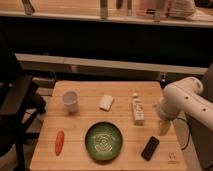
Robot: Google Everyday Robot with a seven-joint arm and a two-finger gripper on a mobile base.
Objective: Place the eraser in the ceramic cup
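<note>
Looking down, in the camera view, on a light wooden table point(80, 127) standing in front of a dark counter.

Finding the eraser point(150, 148) lying flat near the table's front right corner, black and turned diagonally, just to the right of the green bowl point(103, 141) and apart from it.

Finding the ceramic cup point(70, 101) standing upright toward the back left of the table, white, mouth up, well apart from the eraser, with the bowl sitting roughly between the two along the diagonal.

Spotting the gripper point(164, 127) hanging downward from a bulky white arm point(186, 102) that is reaching in from the right, over the table's right edge. Placing it just behind and to the right of the eraser, near but apart from it, and beside a small pale bottle point(137, 111) lying flat to its left. Being unable to tell released from clenched here. Noting both eraser and cup resting on the table, away from its grasp.

Seeing a pale whitish block point(106, 102) lying in the back row between cup and bottle, a slim red-orange item point(59, 142) lying near the front left edge, left of the bowl, and a black chair point(17, 107) standing beside the table's left side.
</note>
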